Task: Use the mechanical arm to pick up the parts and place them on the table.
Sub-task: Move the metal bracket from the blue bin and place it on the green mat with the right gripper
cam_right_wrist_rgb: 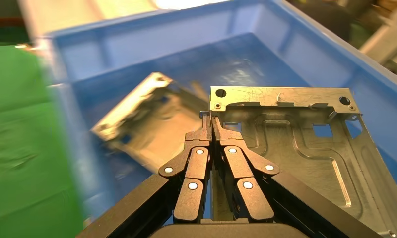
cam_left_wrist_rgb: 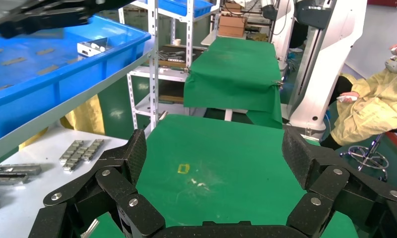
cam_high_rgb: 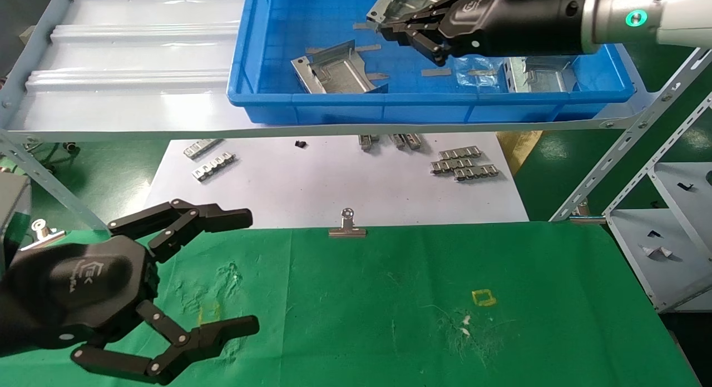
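Right gripper [cam_right_wrist_rgb: 212, 121] pinches a grey ribbed bracket [cam_right_wrist_rgb: 296, 144] (folded rim, small holes).

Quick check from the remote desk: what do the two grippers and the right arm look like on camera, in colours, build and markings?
Both are matte black. The left gripper has jointed linkage fingers with silver pivot pins, textured pads and a pale TEK logo on its palm housing. The right gripper is the same build, behind it a silver wrist ring with a green lit indicator, then a white arm shell.

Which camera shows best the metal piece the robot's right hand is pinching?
The right wrist view: the held bracket fills it, its rim clamped by the right gripper. The head view shows only a corner above the blue tray. The left wrist view doesn't show it clearly.
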Controlling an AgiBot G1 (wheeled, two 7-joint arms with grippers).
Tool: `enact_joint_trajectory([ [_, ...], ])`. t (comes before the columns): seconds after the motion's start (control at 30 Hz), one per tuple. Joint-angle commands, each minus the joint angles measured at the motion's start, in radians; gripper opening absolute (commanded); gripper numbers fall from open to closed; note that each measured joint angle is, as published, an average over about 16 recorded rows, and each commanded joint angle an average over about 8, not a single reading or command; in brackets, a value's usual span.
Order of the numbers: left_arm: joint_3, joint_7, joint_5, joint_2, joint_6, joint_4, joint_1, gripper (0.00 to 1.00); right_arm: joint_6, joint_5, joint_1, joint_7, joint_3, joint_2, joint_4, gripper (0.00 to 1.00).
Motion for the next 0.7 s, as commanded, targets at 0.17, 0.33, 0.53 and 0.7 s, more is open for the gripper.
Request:
enact_joint_trajectory([
  [0.17, 0.000, 0.000, 0.000, 0.000, 0.000, 0.000, 0.000, 1.00, -0.241, 0.016, 0.041, -0.050, -0.001, 0.077, 0.011, 0.00],
  [0.33, 0.000, 0.000, 0.000, 0.000, 0.000, 0.000, 0.000, 1.00, -0.336, 0.031, 0.047, -0.061, -0.024, 0.145, 0.066, 0.00],
  [0.53, 0.000, 0.000, 0.000, 0.000, 0.000, 0.000, 0.000, 1.00, -0.345, 0.118, -0.004, 0.006, -0.094, 0.283, 0.291, 0.00],
  [0.7, 0.000, 0.000, 0.000, 0.000, 0.000, 0.000, 0.000, 1.00, -0.341, 0.233, -0.048, 0.093, -0.181, 0.417, 0.506, 0.00],
])
